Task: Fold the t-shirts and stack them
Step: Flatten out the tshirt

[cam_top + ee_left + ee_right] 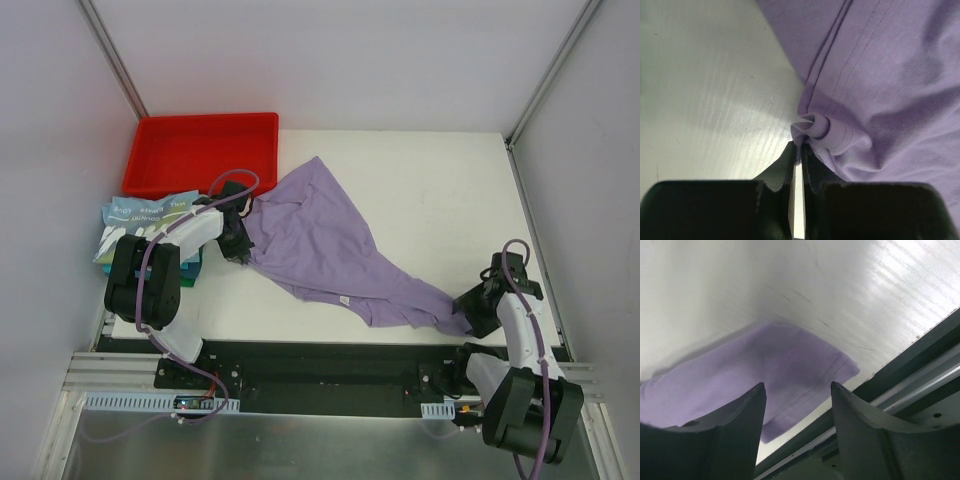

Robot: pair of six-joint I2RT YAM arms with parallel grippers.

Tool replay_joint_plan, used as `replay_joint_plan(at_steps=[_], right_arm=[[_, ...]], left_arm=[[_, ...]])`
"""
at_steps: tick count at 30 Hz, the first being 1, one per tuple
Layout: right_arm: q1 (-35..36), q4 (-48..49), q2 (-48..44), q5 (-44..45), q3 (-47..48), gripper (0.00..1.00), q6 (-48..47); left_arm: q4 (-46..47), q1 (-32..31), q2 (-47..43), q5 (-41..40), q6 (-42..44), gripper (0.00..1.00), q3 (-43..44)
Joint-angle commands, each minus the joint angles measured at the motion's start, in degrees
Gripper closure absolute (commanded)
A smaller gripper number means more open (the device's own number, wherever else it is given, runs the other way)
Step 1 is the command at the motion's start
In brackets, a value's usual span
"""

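The lavender-purple t-shirt [325, 245] lies crumpled and stretched across the white table, from the red tray's corner to the front right edge. My left gripper [238, 232] is shut on a bunched edge of the shirt [815, 130] at its left side. My right gripper [470, 312] is open, its fingers [752, 405] just above the shirt's right end [790, 370] near the table's front edge. Folded shirts, a light blue one with white lettering [145, 215] on a teal one [190, 268], lie at the left, partly hidden by the left arm.
A red plastic tray [200, 150] stands at the back left. The table's front edge and a metal rail [900, 385] lie right by the right gripper. White walls close in both sides.
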Motion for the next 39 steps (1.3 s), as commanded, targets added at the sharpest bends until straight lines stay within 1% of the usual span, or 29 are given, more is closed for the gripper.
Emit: replay_joint_plan(at_steps=[1, 5, 7, 9, 12, 13, 15, 16, 17, 20, 22, 28, 31, 33, 35, 39], right_arm=[[-0.7, 3.2, 3.5, 1.7, -0.8, 0.44, 0.4], [-0.7, 7.5, 7.4, 0.8, -1.7, 0.47, 0.1], [-0.6, 9.1, 9.6, 0.6, -1.7, 0.53, -0.5], [-0.7, 10.5, 11.7, 0.0, -1.8, 0.56, -0.9], [-0.7, 13.2, 14.3, -1.3, -2.1, 0.71, -1.3], [-0.7, 13.8, 14.9, -3.4, -2.1, 0.79, -1.9], [-0.7, 14.7, 15.3, -4.4, -1.4, 0.94, -3.5], [-0.7, 14.6, 15.1, -4.3, -1.2, 0.98, -3.9], [-0.6, 14.4, 14.7, -4.3, -0.7, 0.99, -4.5], [-0.7, 11.8, 11.6, -4.4, 1.7, 1.0, -6.3], [-0.7, 9.7, 7.3, -4.3, 3.9, 0.99, -7.7], [-0.7, 5.1, -1.7, -5.6, 12.9, 0.99, -12.4], [-0.7, 4.3, -3.7, -6.3, 20.5, 0.99, -14.0], [-0.7, 5.4, -4.3, -6.3, 25.4, 0.99, -14.4], [-0.7, 6.0, -3.7, -5.1, 31.2, 0.99, -14.9], [-0.7, 6.7, -2.0, -2.3, 44.5, 0.99, -15.4]], left_arm=[[0.2, 0.0, -0.3, 0.2, 1.0, 1.0, 0.6], [0.2, 0.0, 0.0, 0.2, 0.9, 1.0, 0.9], [0.2, 0.1, 0.0, 0.1, 0.8, 1.0, 0.7], [0.1, 0.1, -0.1, 0.1, 0.7, 1.0, 0.6], [0.1, 0.1, -0.2, -0.2, 0.7, 1.0, 0.7], [0.1, 0.1, -0.3, -0.2, 0.7, 1.0, 0.7], [0.1, 0.1, -0.9, -0.3, 0.6, 1.0, 0.6], [0.1, 0.1, -1.2, -0.4, 0.6, 1.0, 0.5], [0.0, 0.1, -1.6, -0.6, 0.6, 1.0, 0.6], [-0.1, 0.1, -3.7, -1.0, 0.4, 1.0, 0.7], [-0.2, 0.1, -6.0, -0.9, 0.2, 1.0, 1.2], [-0.4, 0.1, -12.4, 1.2, -0.7, 1.0, 6.7], [-0.4, 0.1, -16.3, 0.9, -0.8, 1.0, 9.7], [-0.4, 0.1, -18.6, 0.7, -0.6, 1.0, 12.5], [-0.4, 0.1, -20.9, 0.5, -0.2, 1.0, 16.3], [-0.3, 0.1, -25.1, -0.3, 3.3, 1.0, 24.8]])
